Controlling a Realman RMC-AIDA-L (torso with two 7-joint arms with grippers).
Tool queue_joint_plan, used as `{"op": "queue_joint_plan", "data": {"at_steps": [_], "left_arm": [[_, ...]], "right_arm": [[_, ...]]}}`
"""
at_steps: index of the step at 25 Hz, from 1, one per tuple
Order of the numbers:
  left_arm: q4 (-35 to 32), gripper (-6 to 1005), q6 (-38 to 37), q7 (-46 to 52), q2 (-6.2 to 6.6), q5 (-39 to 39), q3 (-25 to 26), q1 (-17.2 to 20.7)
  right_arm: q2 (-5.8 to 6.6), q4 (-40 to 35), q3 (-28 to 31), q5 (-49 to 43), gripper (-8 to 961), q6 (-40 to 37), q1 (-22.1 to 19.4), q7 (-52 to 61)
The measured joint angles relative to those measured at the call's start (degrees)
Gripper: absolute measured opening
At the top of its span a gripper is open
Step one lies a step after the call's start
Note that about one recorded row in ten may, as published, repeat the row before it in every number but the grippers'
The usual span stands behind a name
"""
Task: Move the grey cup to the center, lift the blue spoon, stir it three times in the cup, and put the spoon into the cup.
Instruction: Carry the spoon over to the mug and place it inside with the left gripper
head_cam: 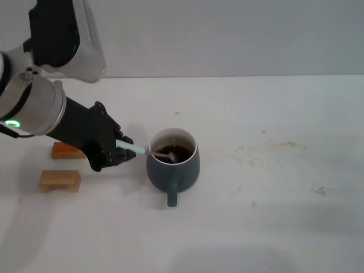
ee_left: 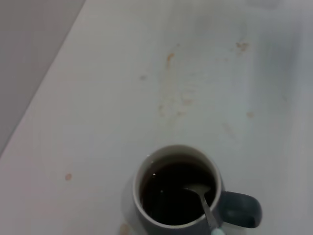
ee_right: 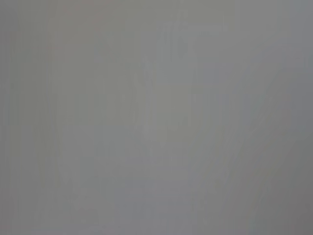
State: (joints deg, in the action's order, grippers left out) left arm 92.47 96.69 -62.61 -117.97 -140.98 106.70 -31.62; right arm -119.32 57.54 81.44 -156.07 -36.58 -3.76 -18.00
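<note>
The grey cup [head_cam: 183, 170] stands near the middle of the white table, handle toward me, with dark liquid inside. The blue spoon [head_cam: 139, 149] leans over the cup's left rim, its metal bowl dipped in the liquid. My left gripper [head_cam: 123, 149] is just left of the cup, shut on the end of the spoon's light blue handle. The left wrist view looks down on the cup [ee_left: 131, 208] and the spoon [ee_left: 201, 197] resting in the liquid. My right gripper is out of view; the right wrist view is plain grey.
An orange-brown block [head_cam: 63, 151] lies partly behind my left arm, and a tan block [head_cam: 60, 180] lies in front of it at the table's left. Faint brown stains [head_cam: 267, 148] mark the table to the right of the cup.
</note>
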Motion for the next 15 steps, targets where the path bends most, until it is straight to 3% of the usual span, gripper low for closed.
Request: {"op": "queue_joint_plan", "data": {"at_steps": [6, 15], "left_arm": [[-3.9, 180, -0.9, -2.8, 0.02, 1.9, 0.3, 0.2], [-4.4, 180, -1.4, -5.0, -0.11, 3.1, -0.2, -0.8]], "right_arm": [[-0.02, 1.7, -1.6, -0.1, 112, -0.1, -1.7, 0.0], [0.02, 3.2, -2.8, -0.2, 113, -0.8, -3.0, 0.0]]}}
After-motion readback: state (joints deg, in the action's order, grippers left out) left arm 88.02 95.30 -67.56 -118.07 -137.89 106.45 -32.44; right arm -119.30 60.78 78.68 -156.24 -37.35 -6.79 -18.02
